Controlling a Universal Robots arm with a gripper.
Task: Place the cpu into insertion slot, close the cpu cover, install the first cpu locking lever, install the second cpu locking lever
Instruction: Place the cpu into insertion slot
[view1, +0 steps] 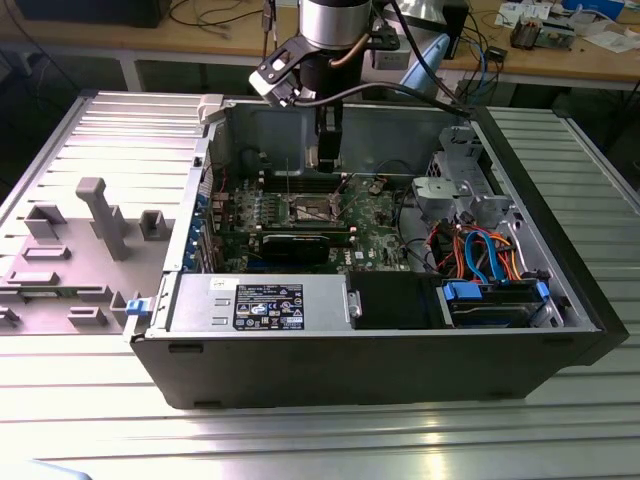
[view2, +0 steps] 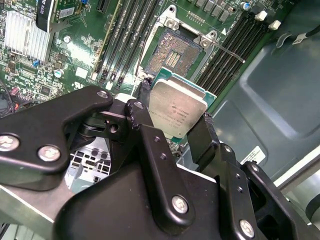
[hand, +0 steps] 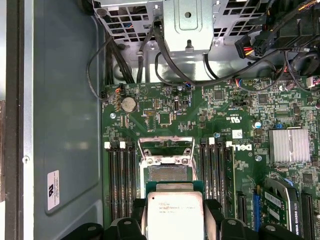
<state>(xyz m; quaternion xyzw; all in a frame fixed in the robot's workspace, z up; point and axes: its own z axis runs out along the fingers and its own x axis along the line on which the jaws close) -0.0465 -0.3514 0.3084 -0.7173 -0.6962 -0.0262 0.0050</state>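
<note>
One square silvery cpu (view2: 176, 107) (matte), in black tool (view2: 172, 121)

Bright overhead light; glare on table (view1: 430, 445), cpu (hand: 174, 216); case (view1: 350, 372) interior dimmer.

One cpu (view2: 176, 111), one insertion slot (view2: 175, 56), one cpu cover (hand: 166, 161) and one tool (view2: 174, 109) with two black fingers (view2: 200, 142). One open computer case (view1: 350, 375) sits on the surface (view1: 300, 440), holding one power supply box (view1: 270, 305), one finned heatsink (hand: 289, 145) and one coin battery (hand: 129, 104).
</note>
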